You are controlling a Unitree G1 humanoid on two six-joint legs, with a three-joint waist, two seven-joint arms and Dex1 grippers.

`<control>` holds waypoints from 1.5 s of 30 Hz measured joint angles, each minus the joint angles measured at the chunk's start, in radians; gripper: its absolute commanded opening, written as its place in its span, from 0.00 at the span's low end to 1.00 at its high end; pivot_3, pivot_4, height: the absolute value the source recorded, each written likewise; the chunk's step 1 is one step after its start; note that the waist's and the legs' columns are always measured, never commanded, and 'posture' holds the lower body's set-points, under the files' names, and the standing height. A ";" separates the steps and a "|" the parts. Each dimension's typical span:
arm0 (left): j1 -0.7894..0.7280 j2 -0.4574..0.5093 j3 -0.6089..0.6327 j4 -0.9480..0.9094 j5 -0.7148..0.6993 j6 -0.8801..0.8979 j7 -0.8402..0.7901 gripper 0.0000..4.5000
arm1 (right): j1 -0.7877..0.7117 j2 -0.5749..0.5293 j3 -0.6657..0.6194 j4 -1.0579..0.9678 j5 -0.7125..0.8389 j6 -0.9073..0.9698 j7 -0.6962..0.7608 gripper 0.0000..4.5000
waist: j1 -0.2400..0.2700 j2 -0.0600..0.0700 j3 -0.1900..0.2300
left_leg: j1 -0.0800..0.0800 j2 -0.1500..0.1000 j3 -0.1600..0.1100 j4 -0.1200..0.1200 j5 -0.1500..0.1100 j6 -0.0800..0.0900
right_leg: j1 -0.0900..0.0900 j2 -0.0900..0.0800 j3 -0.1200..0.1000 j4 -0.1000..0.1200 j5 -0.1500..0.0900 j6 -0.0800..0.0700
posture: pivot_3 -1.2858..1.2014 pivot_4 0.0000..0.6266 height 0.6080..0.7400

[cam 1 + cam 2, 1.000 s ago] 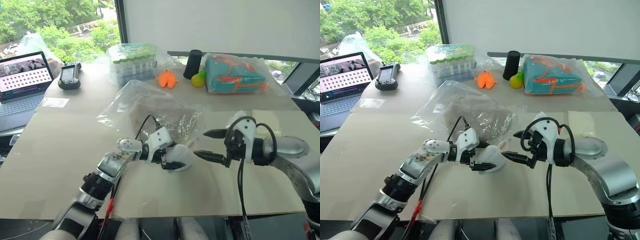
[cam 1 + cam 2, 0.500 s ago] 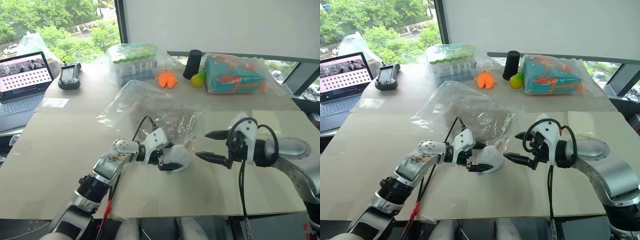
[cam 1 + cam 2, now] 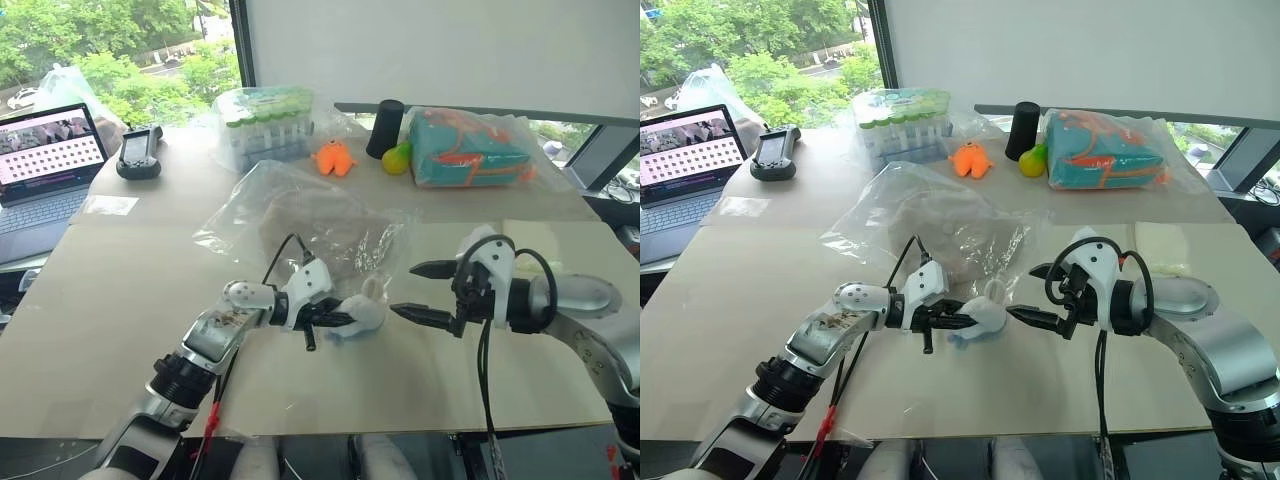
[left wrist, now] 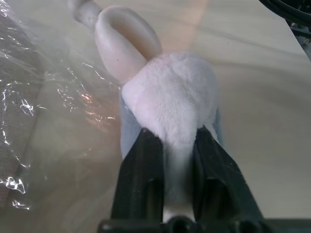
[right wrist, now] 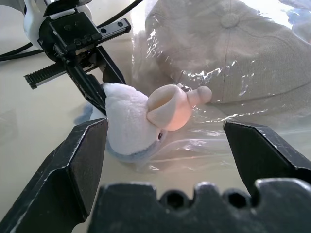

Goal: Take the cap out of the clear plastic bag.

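The beige cap [image 5: 228, 48] lies inside the clear plastic bag [image 3: 270, 190] at the middle of the table, its top button showing through the film. Just in front of the bag's near edge lies a small pale plush toy [image 4: 175, 92]. My left gripper [image 3: 335, 320] is shut on the toy, whose white fluff is squeezed between the two black fingers [image 4: 141, 160]. To the right of the toy, my right gripper [image 3: 405, 290] hovers open and holds nothing; its tips point at the toy [image 5: 126, 121] and at the bag behind it.
Along the back stand a pack of green-topped tubes [image 3: 265, 120], an orange toy [image 3: 333, 157], a black cylinder [image 3: 385, 128] and a wrapped teal-and-orange bundle [image 3: 470, 150]. A laptop [image 3: 40, 150] and a handheld device [image 3: 138, 152] sit at the far left.
My left gripper's fingers have closed from wide open onto the plush toy, squeezing it narrower. The right gripper has stayed where it was, open.
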 measured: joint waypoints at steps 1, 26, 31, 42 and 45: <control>0.001 0.000 0.000 0.000 0.005 -0.014 0.002 0.06 | 0.000 0.000 0.001 0.000 -0.001 0.000 0.000 1.00 | 0.000 0.000 0.000 | 0.000 0.000 0.000 0.000 0.000 0.000 | 0.000 0.000 0.000 0.000 0.000 0.000 | 0.52 0.24 1.00; -0.483 0.234 0.668 0.801 0.041 -0.208 0.746 0.06 | -0.031 0.035 0.055 0.037 -0.018 -0.018 0.017 1.00 | -0.012 -0.002 0.001 | -0.001 0.000 -0.001 0.001 0.000 0.000 | -0.001 0.000 -0.001 0.000 0.004 -0.004 | 0.52 0.24 1.00; -0.570 0.305 0.674 1.185 0.113 -0.405 0.887 0.06 | -0.038 0.087 0.089 0.053 -0.019 -0.018 0.001 1.00 | 0.007 -0.003 0.001 | -0.005 -0.001 -0.001 0.001 0.000 0.000 | -0.003 -0.002 -0.004 -0.002 0.005 -0.003 | 0.52 0.24 1.00; -0.569 0.337 0.660 1.408 0.191 -0.514 0.979 0.52 | -0.047 0.102 0.119 0.077 -0.062 -0.027 -0.002 1.00 | 0.016 -0.006 0.002 | -0.007 0.000 -0.001 0.001 0.000 0.000 | -0.004 -0.002 -0.006 -0.001 0.005 -0.004 | 0.52 0.24 1.00; -0.569 0.342 0.668 1.408 0.191 -0.538 0.973 0.77 | -0.047 0.104 0.121 0.070 -0.060 -0.027 -0.008 1.00 | 0.014 -0.006 0.002 | -0.007 -0.001 -0.001 0.001 0.000 0.000 | -0.004 -0.002 -0.006 -0.001 0.005 -0.004 | 0.52 0.24 1.00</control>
